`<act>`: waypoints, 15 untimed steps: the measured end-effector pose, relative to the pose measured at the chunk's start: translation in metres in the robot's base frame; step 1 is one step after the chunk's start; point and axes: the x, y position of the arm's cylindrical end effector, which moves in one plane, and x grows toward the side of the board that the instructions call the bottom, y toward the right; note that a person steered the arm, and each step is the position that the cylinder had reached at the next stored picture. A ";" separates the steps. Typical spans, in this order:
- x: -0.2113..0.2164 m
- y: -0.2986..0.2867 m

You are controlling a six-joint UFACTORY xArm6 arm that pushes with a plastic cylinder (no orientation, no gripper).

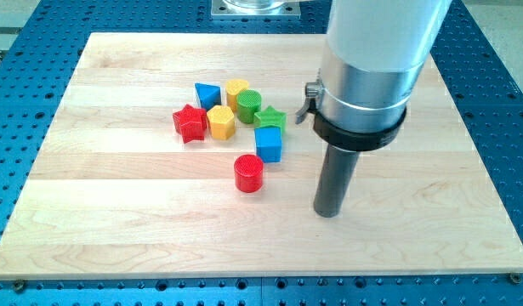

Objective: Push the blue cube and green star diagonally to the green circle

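Observation:
The blue cube (269,144) sits near the board's middle. The green star (270,118) touches it just above. The green circle (248,104), a short cylinder, stands up and to the left of the star, touching it. My tip (328,212) rests on the board to the right of and below the blue cube, apart from every block. The rod and the arm's silver housing rise above it on the view's right.
A red cylinder (249,172) stands just below-left of the blue cube. A yellow hexagon (220,121), a red star (190,122), a blue triangle (207,94) and a yellow block (236,89) cluster left of the green circle. The wooden board (116,212) lies on a blue perforated table.

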 end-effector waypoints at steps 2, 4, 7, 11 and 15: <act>-0.029 -0.067; -0.059 -0.067; -0.106 -0.081; -0.128 -0.057; -0.187 -0.047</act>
